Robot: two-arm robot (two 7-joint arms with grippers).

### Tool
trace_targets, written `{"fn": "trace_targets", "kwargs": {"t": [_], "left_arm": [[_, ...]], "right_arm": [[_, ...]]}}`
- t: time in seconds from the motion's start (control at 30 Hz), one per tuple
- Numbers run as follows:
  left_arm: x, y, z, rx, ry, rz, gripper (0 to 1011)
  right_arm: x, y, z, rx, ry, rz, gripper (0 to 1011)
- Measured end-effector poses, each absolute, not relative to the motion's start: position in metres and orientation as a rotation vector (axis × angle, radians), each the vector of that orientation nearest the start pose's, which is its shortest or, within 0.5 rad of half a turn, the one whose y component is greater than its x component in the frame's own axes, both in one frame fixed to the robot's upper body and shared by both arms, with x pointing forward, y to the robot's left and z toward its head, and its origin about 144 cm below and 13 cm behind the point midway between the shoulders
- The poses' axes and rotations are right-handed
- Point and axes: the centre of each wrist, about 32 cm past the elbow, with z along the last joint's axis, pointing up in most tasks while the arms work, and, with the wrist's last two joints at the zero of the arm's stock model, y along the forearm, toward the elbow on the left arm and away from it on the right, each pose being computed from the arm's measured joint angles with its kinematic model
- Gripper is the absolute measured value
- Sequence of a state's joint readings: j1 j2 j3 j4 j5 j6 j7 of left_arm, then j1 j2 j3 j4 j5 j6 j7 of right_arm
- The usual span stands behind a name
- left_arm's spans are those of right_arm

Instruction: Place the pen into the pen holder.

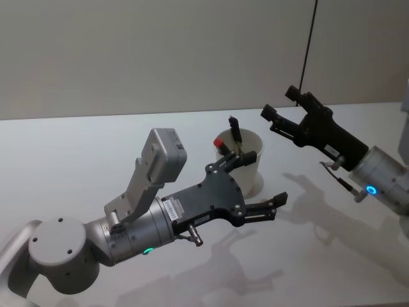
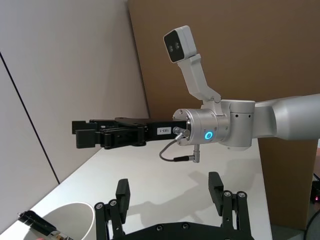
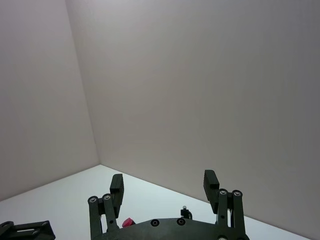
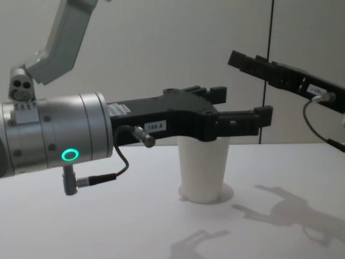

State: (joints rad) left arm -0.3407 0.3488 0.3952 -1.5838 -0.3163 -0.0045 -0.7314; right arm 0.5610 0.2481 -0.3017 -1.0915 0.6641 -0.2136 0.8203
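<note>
White paper pen holder has pens; my released left pincer, close beside, could topple it.

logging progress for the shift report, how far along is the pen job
It looks done: pens, one black and one with a red end, stand inside the plain white paper cup on the white table. Nothing is in hand: the left gripper is open and empty beside the cup, and the right gripper hangs empty above the table. What is left is at most pulling the arms back.
</note>
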Motion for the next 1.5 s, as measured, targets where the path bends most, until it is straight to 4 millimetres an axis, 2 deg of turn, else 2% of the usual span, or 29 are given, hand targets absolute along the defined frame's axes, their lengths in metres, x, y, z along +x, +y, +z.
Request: {"fn": "trace_targets", "kwargs": {"t": [0.77,1.5], "left_arm": [[0.524,0.209,1.241,-0.007,-0.243,0.467,1000],[0.524,0.209,1.241,-0.007,-0.243,0.467,1000]], "right_arm": [[0.560,-0.284,1.209,0.342,-0.104,-0.719,1001],[0.549,-0.290,1.211,0.332,-0.109,-0.738,1001]]}}
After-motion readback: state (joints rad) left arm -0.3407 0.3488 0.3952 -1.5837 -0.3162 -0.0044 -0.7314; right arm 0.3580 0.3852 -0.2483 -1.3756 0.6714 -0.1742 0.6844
